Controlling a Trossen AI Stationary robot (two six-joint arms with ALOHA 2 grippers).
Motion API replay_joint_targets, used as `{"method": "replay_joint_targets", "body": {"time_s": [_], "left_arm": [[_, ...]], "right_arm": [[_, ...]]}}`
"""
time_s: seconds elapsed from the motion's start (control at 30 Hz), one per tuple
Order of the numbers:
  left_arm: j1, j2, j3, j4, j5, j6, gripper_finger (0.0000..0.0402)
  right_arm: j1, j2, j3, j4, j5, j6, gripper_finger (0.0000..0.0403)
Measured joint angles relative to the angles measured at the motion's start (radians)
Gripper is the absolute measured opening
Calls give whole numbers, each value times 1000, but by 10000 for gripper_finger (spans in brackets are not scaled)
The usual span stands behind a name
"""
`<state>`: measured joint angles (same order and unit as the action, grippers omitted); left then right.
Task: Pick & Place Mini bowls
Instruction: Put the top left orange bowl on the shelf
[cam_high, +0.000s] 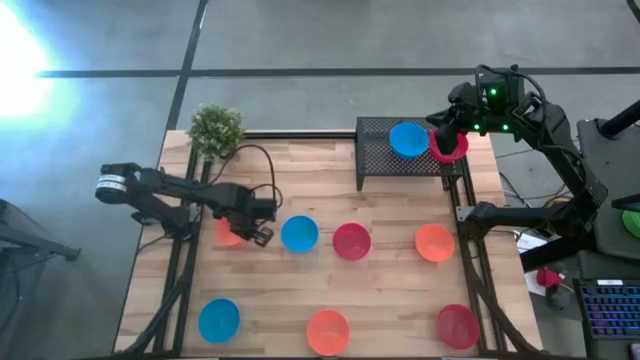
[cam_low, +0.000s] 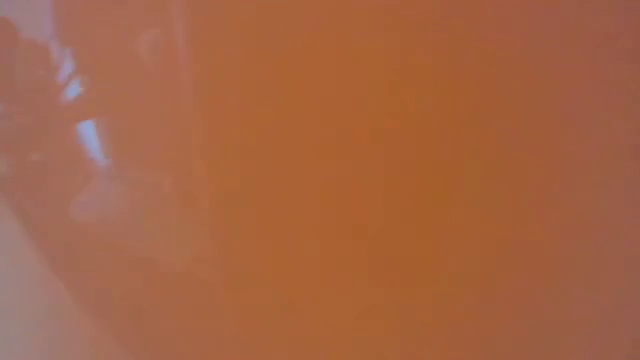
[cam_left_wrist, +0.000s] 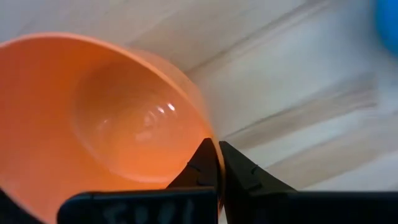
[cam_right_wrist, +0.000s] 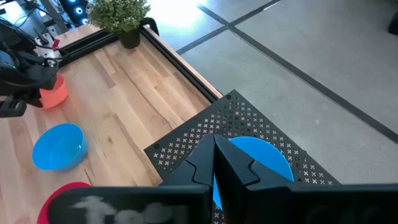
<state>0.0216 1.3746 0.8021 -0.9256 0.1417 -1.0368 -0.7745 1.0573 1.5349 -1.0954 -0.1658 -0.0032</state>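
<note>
My left gripper (cam_high: 262, 232) is at the table's left middle, shut on an orange mini bowl (cam_high: 229, 233) (cam_left_wrist: 93, 118). My right gripper (cam_high: 443, 133) (cam_right_wrist: 214, 158) hangs over the right end of the black mesh rack (cam_high: 378, 160), fingers shut, above a red bowl (cam_high: 450, 149) that lies at the rack's right edge. The right wrist view does not show this red bowl. A blue bowl (cam_high: 408, 138) (cam_right_wrist: 264, 155) rests on the rack top. Several more bowls stand on the wooden table. My left gripper pinches the orange bowl's rim (cam_left_wrist: 216, 163), one finger inside the bowl and one outside. The bowl is tilted in the hold (cam_right_wrist: 53, 92). My right gripper is right above the red bowl, but does not touch it.
Loose bowls on the table are blue (cam_high: 299, 233), red (cam_high: 352, 241), orange (cam_high: 434, 242), blue (cam_high: 218, 320), orange (cam_high: 327, 331) and red (cam_high: 457, 326). A potted plant (cam_high: 215, 128) stands at the far left corner. An orange surface (cam_low: 320, 180) fills the low view.
</note>
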Motion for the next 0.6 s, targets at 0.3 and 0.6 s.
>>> {"method": "replay_joint_targets", "body": {"time_s": [0.3, 0.6], "left_arm": [[0, 0, 133, -9, -28, 43, 1], [1, 0, 292, -93, -119, 121, 1]], "right_arm": [[0, 0, 0, 0, 0, -26, 8], [0, 0, 0, 0, 0, -25, 8]]}}
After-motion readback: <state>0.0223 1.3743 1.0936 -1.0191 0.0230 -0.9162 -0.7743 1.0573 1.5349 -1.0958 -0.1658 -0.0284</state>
